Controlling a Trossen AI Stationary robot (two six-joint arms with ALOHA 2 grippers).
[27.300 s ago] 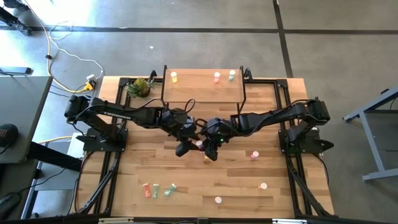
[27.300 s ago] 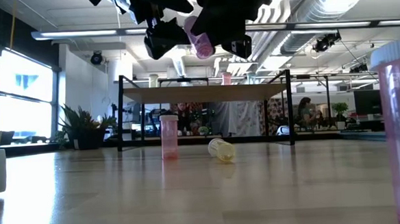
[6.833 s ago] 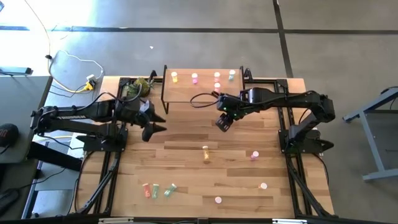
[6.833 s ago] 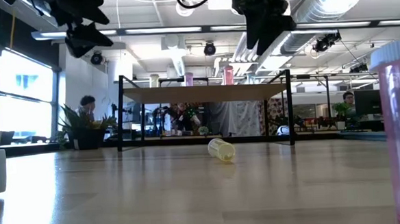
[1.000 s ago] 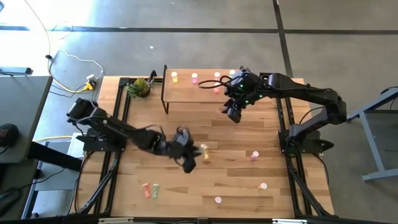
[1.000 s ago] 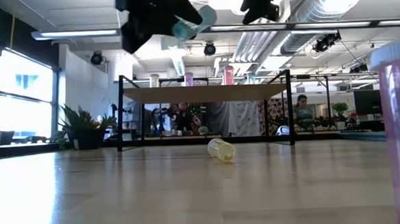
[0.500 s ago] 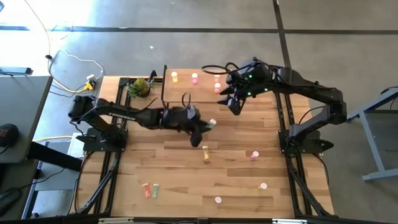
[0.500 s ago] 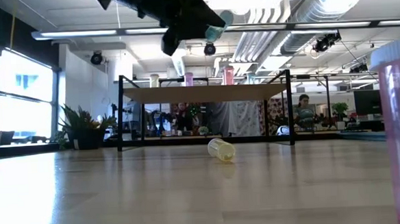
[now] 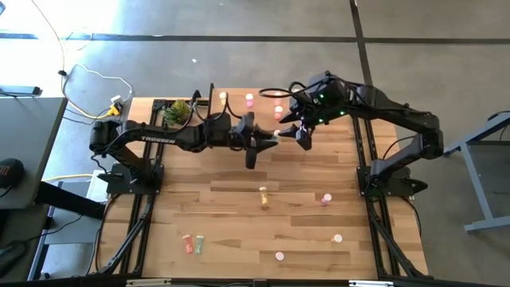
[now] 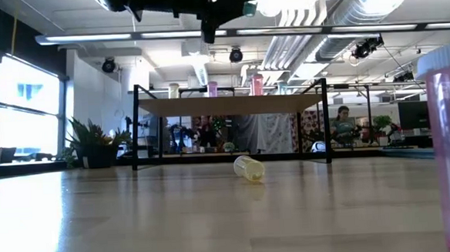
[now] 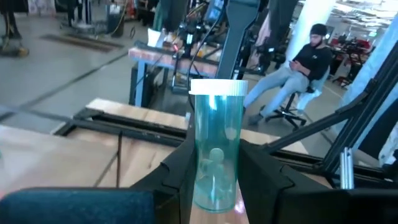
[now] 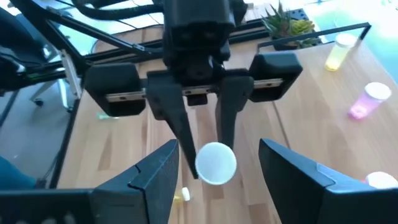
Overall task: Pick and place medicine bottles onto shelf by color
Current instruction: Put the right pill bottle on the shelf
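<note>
My left gripper (image 9: 269,140) is shut on a green medicine bottle (image 11: 216,155) with a white cap (image 12: 216,163), high above the table in front of the shelf (image 9: 239,118). My right gripper (image 9: 297,133) faces it from the right. It is open, with one finger to either side of the cap in the right wrist view (image 12: 217,146), and touches nothing. A yellow bottle (image 9: 224,97), three pink ones (image 9: 249,99) (image 9: 278,100) and a green one stand on the light wood shelf. In the low view my left gripper is at the top edge, with the green bottle (image 10: 248,7) in it. My left gripper pinches the green bottle's lower body (image 11: 211,190) between its two fingers (image 11: 180,171). The fingers are level, come from the table's left and lie along the bottle. The capped end (image 11: 217,88) sticks out past the fingertips toward my right gripper. The bottle is lifted clear.
A yellow bottle (image 9: 263,195) lies on its side mid-table. Pink bottles (image 9: 326,198) (image 9: 338,237) (image 9: 280,256) stand near the right and front. Two more bottles (image 9: 193,243) lie near the front left. A pineapple-like object (image 9: 179,112) sits left of the shelf. A person sits beyond the table (image 11: 298,68).
My left gripper, still shut on the green bottle, has swung up and away from the table's near middle toward the far edge and my right gripper. It has turned so that the cap now points toward the table's right. The bottle has stayed clear of the table.
</note>
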